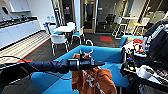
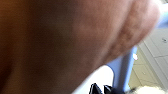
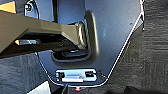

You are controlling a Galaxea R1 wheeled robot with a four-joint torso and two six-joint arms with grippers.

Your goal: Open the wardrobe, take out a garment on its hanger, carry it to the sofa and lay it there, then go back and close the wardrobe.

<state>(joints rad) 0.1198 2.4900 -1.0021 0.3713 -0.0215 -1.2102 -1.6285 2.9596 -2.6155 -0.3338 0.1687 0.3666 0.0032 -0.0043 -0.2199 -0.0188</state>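
So the left arm reaches in across the head view with its gripper [image 1: 98, 64] clamped on the hanger [image 1: 89, 47], just below the white hook that sticks up above it. The garment [image 1: 93, 80] (rust-orange, white lettering on it) hangs down from there, bunched and drooping in front of the sofa [image 1: 110, 53], whose blue seat and back sit right behind it. In the left wrist view the orange cloth [image 2: 62, 42] is pressed up close to the camera. The right gripper's jaws I can't tell; the right wrist view shows dark robot parts over grey carpet [image 3: 152, 62]. Farther back there's a white table [image 1: 64, 28] with chairs [image 1: 58, 40], and a counter [image 1: 17, 27] along the wall.
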